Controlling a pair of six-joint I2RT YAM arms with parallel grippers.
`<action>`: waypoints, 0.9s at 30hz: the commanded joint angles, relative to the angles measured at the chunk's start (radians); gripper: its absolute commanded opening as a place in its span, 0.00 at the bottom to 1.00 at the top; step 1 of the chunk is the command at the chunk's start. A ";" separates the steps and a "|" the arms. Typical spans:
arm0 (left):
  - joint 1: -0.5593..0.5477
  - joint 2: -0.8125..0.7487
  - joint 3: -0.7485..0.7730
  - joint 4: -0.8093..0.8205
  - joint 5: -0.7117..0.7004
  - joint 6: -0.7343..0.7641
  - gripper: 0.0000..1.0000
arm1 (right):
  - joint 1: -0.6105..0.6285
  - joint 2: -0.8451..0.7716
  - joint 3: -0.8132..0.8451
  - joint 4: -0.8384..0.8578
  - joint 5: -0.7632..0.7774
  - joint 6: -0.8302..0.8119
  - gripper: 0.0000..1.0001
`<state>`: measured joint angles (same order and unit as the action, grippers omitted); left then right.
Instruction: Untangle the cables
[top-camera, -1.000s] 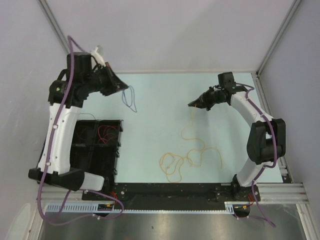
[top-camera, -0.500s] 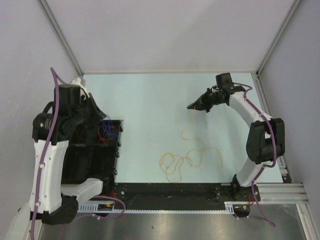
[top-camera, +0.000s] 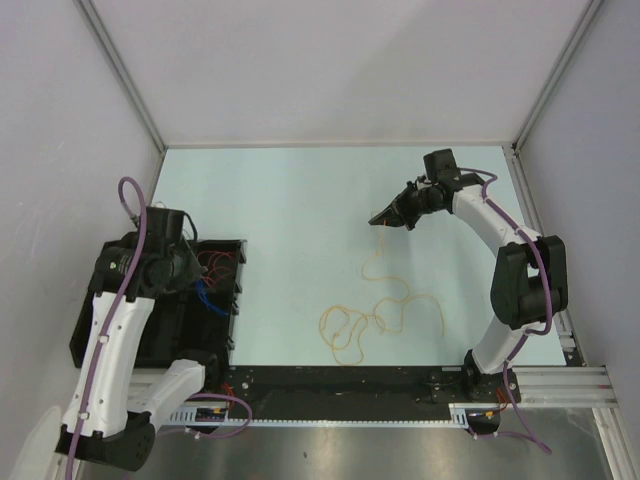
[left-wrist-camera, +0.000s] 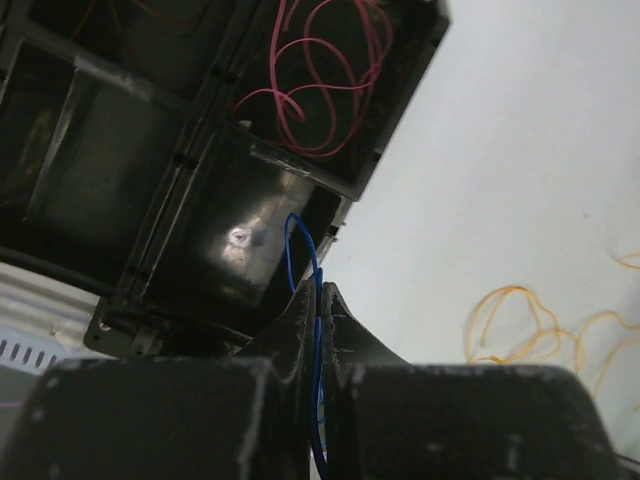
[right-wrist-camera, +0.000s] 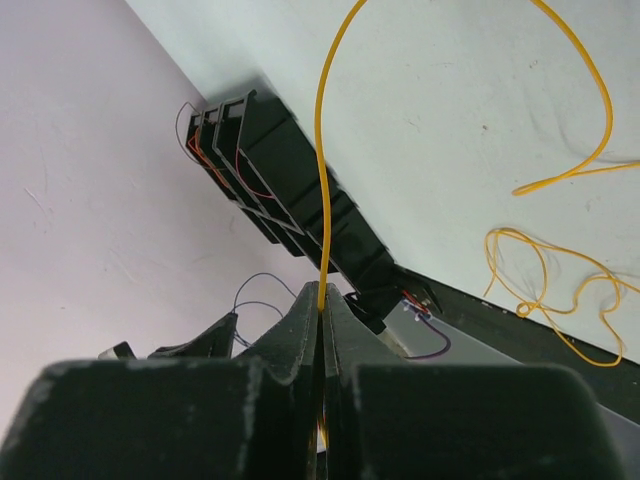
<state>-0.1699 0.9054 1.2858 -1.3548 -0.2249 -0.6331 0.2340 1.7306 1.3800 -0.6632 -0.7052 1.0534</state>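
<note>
We hold the blue cable (left-wrist-camera: 289, 245) pinched in the left gripper (left-wrist-camera: 319, 292), above the box (left-wrist-camera: 180, 160); the red cable (left-wrist-camera: 310, 90) is already binned. The right gripper (right-wrist-camera: 321, 292) is clamped on the yellow cable (right-wrist-camera: 322, 180), which is still unsorted.

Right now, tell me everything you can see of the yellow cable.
The yellow cable is a thin, flexible yellow-orange wire. The shut right hand pinches it, holding that part above the pale table. From there it drops to the table and trails toward the near edge in loose curls and loops, apart from the black tray. Nothing else touches it.
</note>
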 joint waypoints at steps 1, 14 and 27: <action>0.032 -0.003 -0.036 -0.115 -0.099 -0.022 0.01 | -0.004 -0.014 -0.007 -0.007 -0.016 -0.001 0.00; 0.083 -0.002 -0.081 -0.113 -0.185 0.021 0.30 | -0.002 -0.009 -0.006 -0.032 -0.011 -0.035 0.00; 0.084 0.035 0.036 -0.090 -0.165 0.087 0.99 | 0.007 -0.003 -0.006 -0.004 -0.004 -0.009 0.00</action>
<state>-0.0925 0.9287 1.2388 -1.3575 -0.3923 -0.6048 0.2340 1.7306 1.3724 -0.6830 -0.7078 1.0351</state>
